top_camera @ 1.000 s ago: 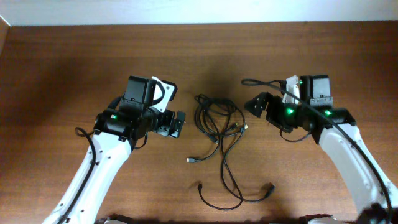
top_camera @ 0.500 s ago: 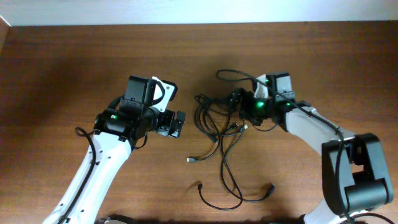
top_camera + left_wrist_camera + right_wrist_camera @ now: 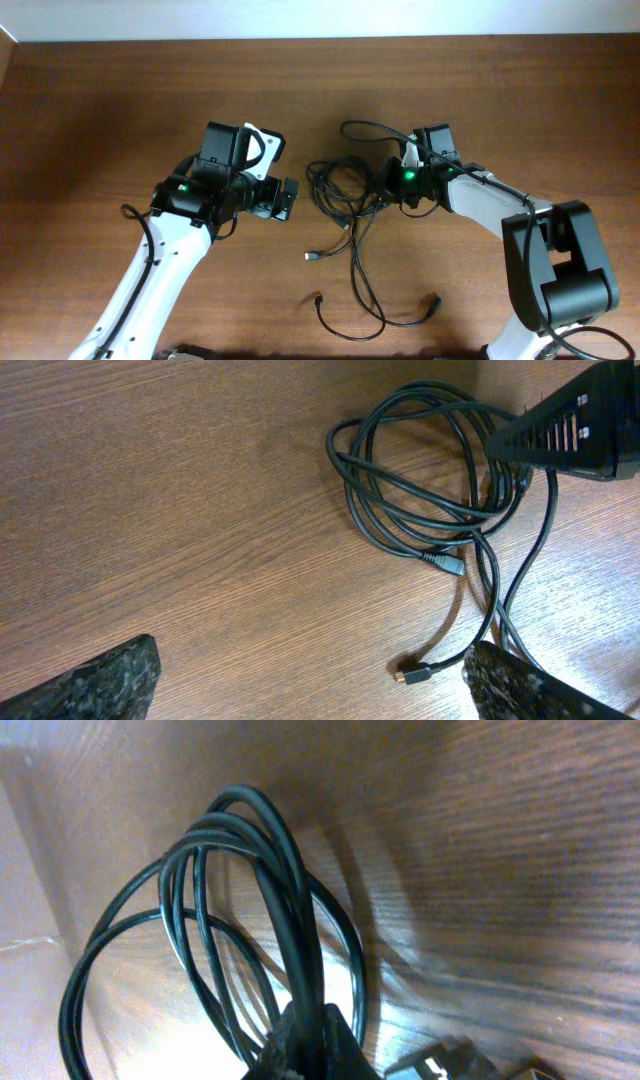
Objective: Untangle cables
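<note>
The cables [image 3: 340, 190], thin and black, are seen in the middle of the overhead frame as a small coil, with loose strands running down to small plugs [image 3: 310, 257] in the lower middle. The right side of the coil is held by the right gripper [image 3: 385, 185], closed on a bunch of strands. The left gripper [image 3: 290, 200] is kept wide apart just left of the coil, touching nothing, and bare wood of the table [image 3: 100, 100] is seen on all sides.
</note>
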Motion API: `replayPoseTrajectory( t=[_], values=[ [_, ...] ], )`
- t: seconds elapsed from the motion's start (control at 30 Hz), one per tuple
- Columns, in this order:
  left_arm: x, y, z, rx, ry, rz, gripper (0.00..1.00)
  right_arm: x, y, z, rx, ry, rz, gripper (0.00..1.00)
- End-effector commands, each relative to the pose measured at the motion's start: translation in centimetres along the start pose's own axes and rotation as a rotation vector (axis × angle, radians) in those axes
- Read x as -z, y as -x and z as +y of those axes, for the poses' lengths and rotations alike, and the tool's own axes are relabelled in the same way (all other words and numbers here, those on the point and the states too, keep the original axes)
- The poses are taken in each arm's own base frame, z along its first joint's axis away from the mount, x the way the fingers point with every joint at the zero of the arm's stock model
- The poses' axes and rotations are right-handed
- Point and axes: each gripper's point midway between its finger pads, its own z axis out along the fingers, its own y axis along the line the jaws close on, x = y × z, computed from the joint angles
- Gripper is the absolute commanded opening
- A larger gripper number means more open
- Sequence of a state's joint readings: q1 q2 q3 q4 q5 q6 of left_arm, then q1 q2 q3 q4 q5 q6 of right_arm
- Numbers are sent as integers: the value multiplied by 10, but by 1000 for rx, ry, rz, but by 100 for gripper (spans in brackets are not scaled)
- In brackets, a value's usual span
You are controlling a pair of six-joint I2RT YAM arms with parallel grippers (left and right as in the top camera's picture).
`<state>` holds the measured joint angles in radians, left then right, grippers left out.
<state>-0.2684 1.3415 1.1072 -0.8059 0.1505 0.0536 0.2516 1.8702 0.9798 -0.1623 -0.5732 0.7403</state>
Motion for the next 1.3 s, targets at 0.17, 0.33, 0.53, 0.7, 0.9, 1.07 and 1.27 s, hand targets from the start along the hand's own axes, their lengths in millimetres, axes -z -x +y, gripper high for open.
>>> replayPoseTrajectory(
  t=[0.17, 0.33, 0.53, 0.7, 0.9, 1.07, 1.27],
  values=[
    [0, 2, 0, -12, -8, -3, 99, 144, -9, 87, 428, 147, -211, 4],
    [0, 2, 0, -12, -8, -3, 99, 265, -89, 128, 699, 229, -428, 4],
    [0, 2, 0, -12, -8, -3, 99, 301, -158, 108, 781, 230, -446, 4],
    [0, 2, 0, -12, -8, -3, 99, 294, -171, 100, 783, 228, -377, 4],
    [0, 2, 0, -12, -8, -3, 99, 294, -190, 108, 939, 302, -324, 4],
    [26, 8, -89, 19, -553, -31, 99, 293, -190, 106, 935, 293, -320, 4],
    [101, 11, -156, -189, -1130, -186, 99, 292, -188, 104, 933, 283, -324, 4]
  ],
)
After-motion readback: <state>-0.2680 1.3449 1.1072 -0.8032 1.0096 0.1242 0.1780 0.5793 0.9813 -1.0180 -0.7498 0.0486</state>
